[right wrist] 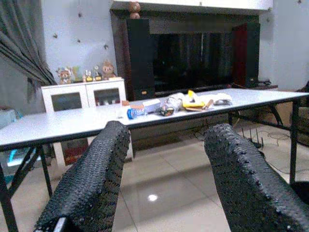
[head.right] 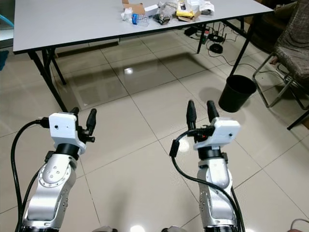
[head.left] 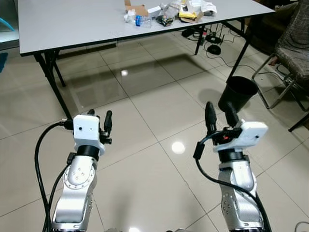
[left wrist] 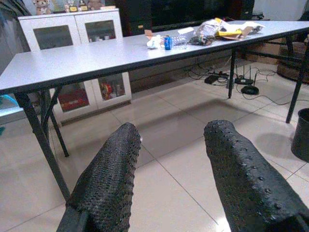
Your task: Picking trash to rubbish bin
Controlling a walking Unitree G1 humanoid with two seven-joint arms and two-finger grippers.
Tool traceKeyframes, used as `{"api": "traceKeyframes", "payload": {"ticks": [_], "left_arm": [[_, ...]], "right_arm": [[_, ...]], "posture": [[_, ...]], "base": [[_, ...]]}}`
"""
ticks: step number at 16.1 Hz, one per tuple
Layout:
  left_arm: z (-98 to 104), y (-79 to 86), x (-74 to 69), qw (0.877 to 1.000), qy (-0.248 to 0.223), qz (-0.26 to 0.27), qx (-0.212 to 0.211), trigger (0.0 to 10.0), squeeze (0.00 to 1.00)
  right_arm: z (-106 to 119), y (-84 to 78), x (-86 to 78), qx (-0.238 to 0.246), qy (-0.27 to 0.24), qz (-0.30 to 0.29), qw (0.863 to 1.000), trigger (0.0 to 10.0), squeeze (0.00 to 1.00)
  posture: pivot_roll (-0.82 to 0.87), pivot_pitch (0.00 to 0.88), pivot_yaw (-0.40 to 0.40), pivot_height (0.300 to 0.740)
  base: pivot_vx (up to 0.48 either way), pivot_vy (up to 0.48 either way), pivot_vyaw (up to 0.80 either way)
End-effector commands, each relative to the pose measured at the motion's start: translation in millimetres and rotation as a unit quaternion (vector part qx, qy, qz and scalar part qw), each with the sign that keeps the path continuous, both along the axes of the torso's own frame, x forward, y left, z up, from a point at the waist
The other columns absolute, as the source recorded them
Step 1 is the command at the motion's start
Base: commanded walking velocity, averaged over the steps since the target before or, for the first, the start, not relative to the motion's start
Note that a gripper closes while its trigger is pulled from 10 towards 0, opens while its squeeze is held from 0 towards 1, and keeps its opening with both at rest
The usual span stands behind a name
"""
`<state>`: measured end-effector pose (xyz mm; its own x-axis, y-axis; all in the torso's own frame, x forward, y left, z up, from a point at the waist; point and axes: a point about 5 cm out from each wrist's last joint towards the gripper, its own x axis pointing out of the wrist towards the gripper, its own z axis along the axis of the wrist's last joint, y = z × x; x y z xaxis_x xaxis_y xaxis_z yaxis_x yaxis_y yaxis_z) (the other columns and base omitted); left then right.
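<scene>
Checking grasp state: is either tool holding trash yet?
No. Both the left tool and right tool are open with nothing between them.

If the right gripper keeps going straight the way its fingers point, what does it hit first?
Probably the TV behind the grey table: the open right gripper is empty and aims over the table at it. Depth is unclear.

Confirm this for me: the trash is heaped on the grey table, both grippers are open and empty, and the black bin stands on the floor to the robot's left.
One detail is wrong. The black round plastic rubbish bin stands on the tiled floor to the robot's right, as the right eye view shows. The rest holds: the heap of mixed trash is on the long grey table, and the left gripper and right gripper are open and empty.
</scene>
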<state>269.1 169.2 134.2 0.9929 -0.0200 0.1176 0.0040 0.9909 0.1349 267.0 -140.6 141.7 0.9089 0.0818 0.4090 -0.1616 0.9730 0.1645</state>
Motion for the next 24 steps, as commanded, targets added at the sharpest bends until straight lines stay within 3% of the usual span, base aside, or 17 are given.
{"api": "traceKeyframes", "payload": {"ticks": [1,6,7,8,10,13,16,17,18,24], "left_arm": [[-1,-1.2,-1.9,1.000,0.000,0.001,0.003,10.0,0.00],[0,-0.8,-0.7,1.000,-0.001,0.004,0.005,10.0,0.00],[0,-1.0,-0.6,1.000,-0.001,0.004,0.005,10.0,0.00],[0,-1.4,-0.6,1.000,0.000,0.005,0.005,10.0,0.00],[0,-2.3,-0.7,1.000,0.001,0.004,0.005,10.0,0.00],[0,-3.1,-0.3,1.000,0.001,0.002,0.006,10.0,0.00],[0,-3.3,0.3,1.000,0.002,0.000,0.006,10.0,0.00],[0,-3.4,0.4,1.000,0.002,0.000,0.007,10.0,0.00],[0,-3.7,0.5,1.000,0.002,0.000,0.006,10.0,0.00],[-1,-5.7,0.6,1.000,0.002,-0.004,0.005,10.0,0.00]], "right_arm": [[7,-0.9,0.7,0.004,-0.012,0.002,1.000,10.0,0.00],[6,1.6,1.3,-0.017,-0.007,0.009,1.000,10.0,0.00],[3,2.7,3.3,-0.049,0.010,0.006,0.999,10.0,0.00],[-2,0.0,7.6,-0.111,0.035,-0.019,0.993,10.0,0.00],[-6,-8.0,11.5,-0.178,0.054,-0.064,0.980,10.0,0.00],[-9,-15.1,14.1,-0.231,0.067,-0.097,0.966,10.0,0.00],[-6,-16.7,15.3,-0.313,0.059,-0.131,0.939,10.0,0.00],[-6,-16.7,15.5,-0.317,0.059,-0.134,0.937,10.0,0.00],[-5,-17.9,16.2,-0.359,0.052,-0.150,0.920,10.0,0.00],[6,-21.6,15.9,-0.404,0.022,-0.196,0.893,10.0,0.00]], "posture": [[-0.01,0.102,-0.059,0.740],[-0.01,0.103,-0.061,0.740],[-0.02,0.104,-0.063,0.740],[-0.02,0.106,-0.063,0.740],[-0.02,0.107,-0.062,0.740],[-0.02,0.109,-0.060,0.740],[-0.02,0.109,-0.060,0.740],[-0.02,0.109,-0.060,0.740],[-0.02,0.109,-0.062,0.740],[-0.03,0.102,-0.066,0.740]], "base": [[0.000,0.000,0.00],[0.000,0.000,0.00],[0.000,0.000,0.00],[0.000,0.000,0.00],[0.000,0.000,0.00],[0.000,0.000,0.00],[0.000,0.000,0.00],[0.000,0.000,0.00],[0.000,0.000,0.00],[0.000,0.000,0.00]]}}
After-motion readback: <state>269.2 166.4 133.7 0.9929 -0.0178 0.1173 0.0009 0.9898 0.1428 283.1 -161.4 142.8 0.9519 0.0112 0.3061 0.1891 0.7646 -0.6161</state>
